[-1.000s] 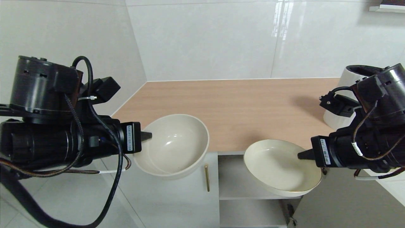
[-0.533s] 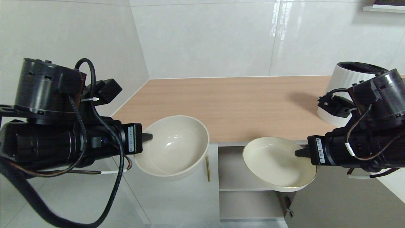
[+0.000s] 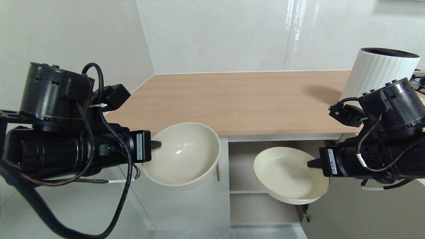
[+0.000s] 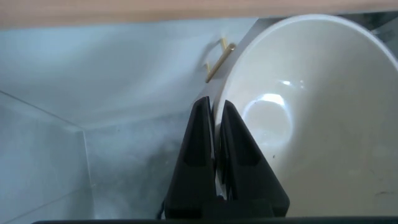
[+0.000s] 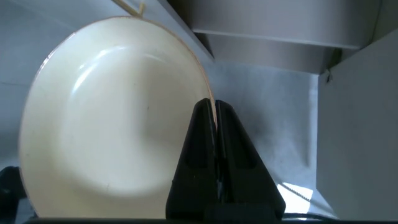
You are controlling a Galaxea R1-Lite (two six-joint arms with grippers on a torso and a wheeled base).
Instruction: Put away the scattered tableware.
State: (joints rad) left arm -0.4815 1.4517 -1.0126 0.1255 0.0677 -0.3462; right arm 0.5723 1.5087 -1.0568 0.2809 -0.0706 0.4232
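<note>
Left gripper [image 3: 156, 144]: closed to a narrow gap on the rim of the bowl [image 3: 182, 156], rim wall pinched between both tips.
Bowl: deep, round, glossy cream, plain inside with one bright glint; hanging off the left gripper's tip, mouth tilted upward, resting on nothing.
Cabinet door [image 3: 199, 205]: pale, shut, behind and below the bowl; slim brass handle [image 3: 217, 172] upright at the bowl's side farthest from the left gripper.
Open compartment [image 3: 244, 166]: pale shelf inside, between the two grippers.
Plate [image 3: 289, 174]: shallow, round, cream, thin golden line along the rim; tilted, in the air before the open compartment, off the tip of the right gripper [image 3: 310, 163].
Right gripper: closed narrow on the plate's edge.
Countertop [image 3: 239, 99]: light wood grain, beyond and above both grippers.
Ribbed container [image 3: 382, 71]: white, upright on the countertop, above the right gripper.
Walls [image 3: 215, 33]: glossy pale tiles behind the countertop.
</note>
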